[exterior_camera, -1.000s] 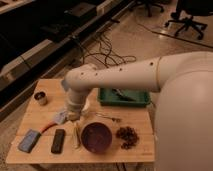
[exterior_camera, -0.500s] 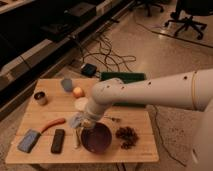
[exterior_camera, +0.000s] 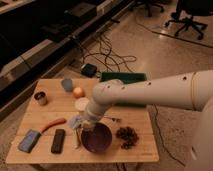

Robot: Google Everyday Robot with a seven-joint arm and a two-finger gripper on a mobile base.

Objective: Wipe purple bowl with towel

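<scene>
Lower left of the frame: a blue sponge (exterior_camera: 29, 140) and a dark flat bar (exterior_camera: 58, 141) lying on the wooden table (exterior_camera: 55, 107), well apart from the work; little risk there. Just behind those, an orange strip (exterior_camera: 52, 124), near enough to be nudged by a wide sweep.

Left of centre, low down: the towel (exterior_camera: 75, 121), pale and bunched, hanging at the upper-left rim of the purple bowl (exterior_camera: 97, 140). Right beside it, the gripper (exterior_camera: 88, 125), fully closed and apparently pinching the towel (exact hold on the cloth hard to make out), poised at the rim rather than deep inside. Centre bottom: the purple bowl itself, upright, close to the table's front edge.

Likely trouble:
- Pressing on the rim instead of the inside, tipping or skating the glossy bowl toward that edge.
- Wiping with too little cloth under the fingers, scraping them bare on the glaze.
- Losing the thin towel mid-stroke through a weak pinch.

Right of the bowl, just beside it, a dark clump (exterior_camera: 127, 136) of small bits, easily scattered by a shoved bowl. Farther right, the white arm (exterior_camera: 160, 92) crossing above the table, liable to brush the green tray (exterior_camera: 122, 77) at the back on a broad swing.
</scene>
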